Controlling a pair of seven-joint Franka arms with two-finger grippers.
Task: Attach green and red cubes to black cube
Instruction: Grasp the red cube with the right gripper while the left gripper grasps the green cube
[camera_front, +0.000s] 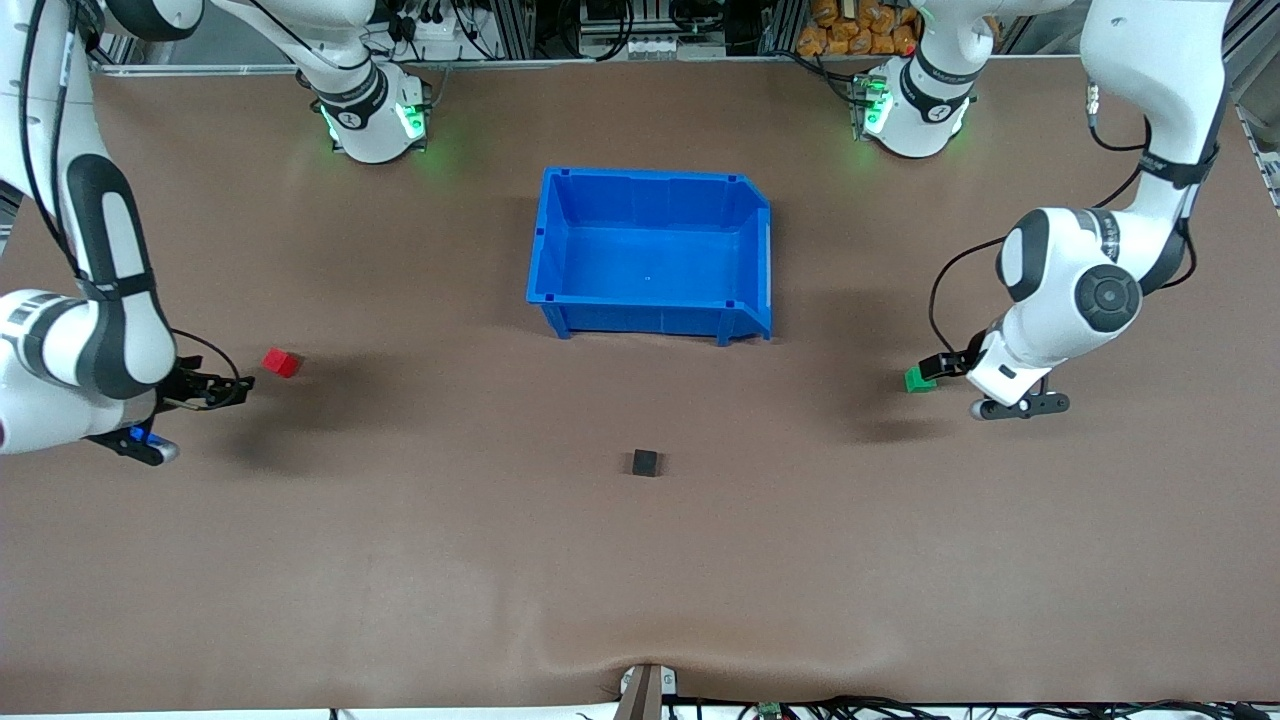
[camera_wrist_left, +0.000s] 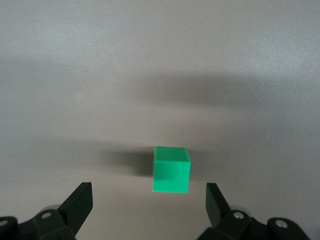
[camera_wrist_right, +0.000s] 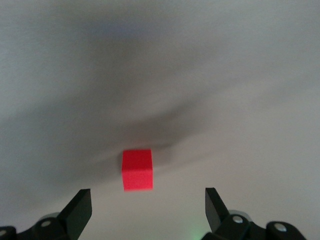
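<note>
Nearest your front camera, the black cube (camera_front: 646, 462) sits alone on the brown counter (camera_front: 400, 560), about midway between the two arms' ends. It is placed where both arms can reach it, which suits its role as the piece the other two join.

Farther from the camera, toward the left arm's end, the green cube (camera_front: 918, 380) rests on the counter with the left gripper (camera_front: 943, 366) just beside it. In the left wrist view you see the green cube (camera_wrist_left: 171, 169) centred ahead of the released jaws, both fingertips (camera_wrist_left: 80, 200) apart from it. The gripper (camera_wrist_left: 149, 200) is lined up for a straight approach, and nothing is grasped yet.

Toward the right arm's end, at about the same depth, the red cube (camera_front: 282, 362) lies near the right gripper (camera_front: 232, 389), with a gap of counter between them. In the right wrist view the red cube (camera_wrist_right: 137, 170) sits ahead of jaws that are likewise released, slightly off the midline of the gripper (camera_wrist_right: 149, 202); you may need a small sideways correction before closing.

Farthest from the camera, the blue bin (camera_front: 652, 252) stands empty between the arm bases, well apart from all three cubes.
</note>
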